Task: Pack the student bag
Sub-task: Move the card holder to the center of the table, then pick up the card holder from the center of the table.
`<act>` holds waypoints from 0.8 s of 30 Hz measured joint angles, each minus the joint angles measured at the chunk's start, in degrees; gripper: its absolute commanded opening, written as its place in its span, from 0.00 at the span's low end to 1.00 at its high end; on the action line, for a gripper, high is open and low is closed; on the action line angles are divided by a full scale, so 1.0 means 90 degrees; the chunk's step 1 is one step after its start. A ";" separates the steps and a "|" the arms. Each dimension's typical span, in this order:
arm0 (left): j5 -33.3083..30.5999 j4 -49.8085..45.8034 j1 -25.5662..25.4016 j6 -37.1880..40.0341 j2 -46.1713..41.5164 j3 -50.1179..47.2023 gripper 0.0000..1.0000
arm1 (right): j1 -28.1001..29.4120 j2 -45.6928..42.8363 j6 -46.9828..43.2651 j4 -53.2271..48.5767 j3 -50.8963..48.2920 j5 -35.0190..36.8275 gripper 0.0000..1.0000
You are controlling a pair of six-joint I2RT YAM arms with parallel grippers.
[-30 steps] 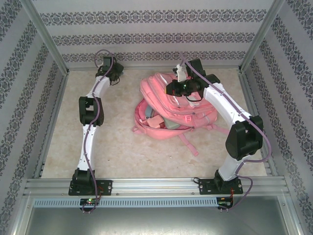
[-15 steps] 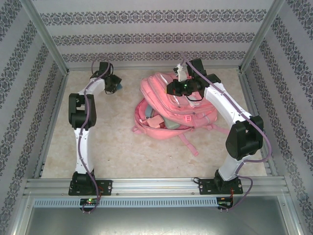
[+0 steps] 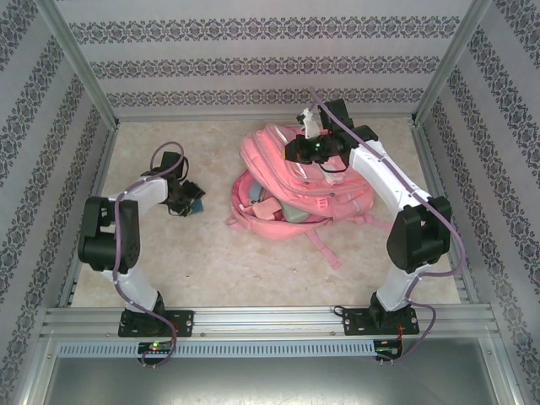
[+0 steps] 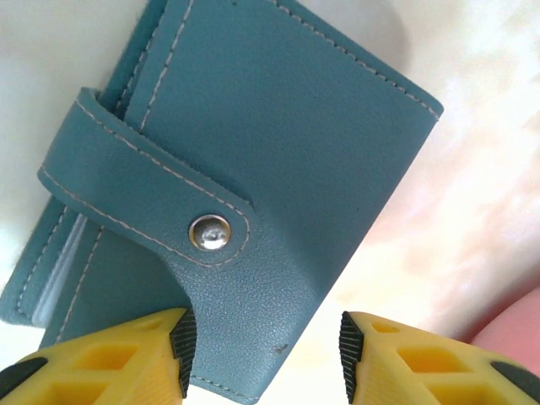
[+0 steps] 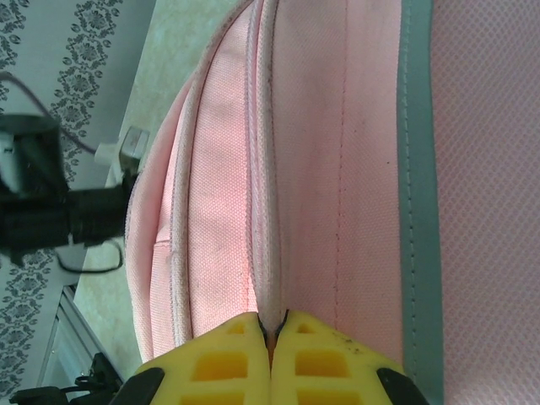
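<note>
The wallet in the left wrist view is plain teal leather with pale stitching along its edges. A strap wraps round from the left and closes with a round metal snap. Thin pale edges show inside its left side, and the only marks on it are a few small dark specks near the bottom. The left gripper is over this wallet, its yellow fingers partway apart with the left one over the lower end. The wallet lies on the left half of the table, well apart from the backpack. The backpack is the big pink one lying in the middle of the table towards the far right, and one shoulder strap trails towards the near edge. Its mouth gapes to the near left, and the pale things inside are too small to tell apart. The right gripper sits on the backpack's far top, its jaws closed tight on a ridge of the pink fabric. A grey band runs down the cloth beside it. The table is a cream, mottled, stone-like surface. Walls papered in white with grey floral stripes stand on three sides, and an aluminium frame runs across the near edge where both arms are bolted.
</note>
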 measured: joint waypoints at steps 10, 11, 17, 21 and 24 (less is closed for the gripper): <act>-0.1479 -0.1596 -0.0782 0.1443 -0.0355 0.0937 0.52 | 0.0124 0.0041 0.0119 0.0155 0.0000 0.0141 0.00; -0.1656 -0.1700 -0.0918 0.1596 -0.0228 0.1124 0.52 | 0.0124 0.0041 0.0119 0.0155 0.0000 0.0143 0.00; -0.2409 -0.2198 -0.1525 0.2137 0.0765 0.1693 0.52 | 0.0124 0.0041 0.0119 0.0155 0.0000 0.0160 0.00; -0.2701 -0.2494 -0.1557 0.2280 0.1202 0.1705 0.52 | 0.0121 0.0041 0.0119 0.0155 0.0000 0.0160 0.00; -0.2880 -0.2662 -0.1557 0.2363 0.1404 0.1749 0.52 | 0.0121 0.0041 0.0119 0.0155 0.0000 0.0160 0.00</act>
